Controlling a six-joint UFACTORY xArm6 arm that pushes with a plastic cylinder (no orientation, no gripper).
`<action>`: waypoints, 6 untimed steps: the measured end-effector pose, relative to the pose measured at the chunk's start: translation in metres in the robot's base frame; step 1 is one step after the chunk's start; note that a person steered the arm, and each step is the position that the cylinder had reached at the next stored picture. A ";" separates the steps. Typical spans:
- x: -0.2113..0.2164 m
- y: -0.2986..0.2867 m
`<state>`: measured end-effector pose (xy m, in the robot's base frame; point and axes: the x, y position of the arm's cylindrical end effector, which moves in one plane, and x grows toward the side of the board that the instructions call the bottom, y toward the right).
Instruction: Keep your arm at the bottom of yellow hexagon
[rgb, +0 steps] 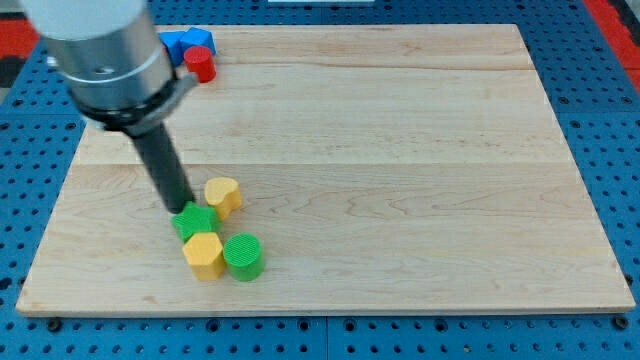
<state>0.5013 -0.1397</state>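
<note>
Camera view: no pincer to judge, rod tip (181, 209) sits above the green block (195, 221), so it should swing around below the yellow hexagon (204, 254) without bumping anything.

Wooden board (400, 150) lies on pegboard table (600, 330). Cluster near board's bottom-left: yellow hexagon (204, 253) at the view's bottom, green cylinder (243, 256) touching it on its right, green block (194, 221) (shape unclear) touching it just above. Yellow heart block (223, 195) up-right of green block, just beside. My tip (181, 209) at green block's top-left edge, i.e. above hexagon. Top-left corner: red cylinder (200, 63) just below blue block (186, 42), well apart from cluster.
</note>
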 end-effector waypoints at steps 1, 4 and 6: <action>0.006 -0.008; 0.061 -0.008; 0.090 -0.027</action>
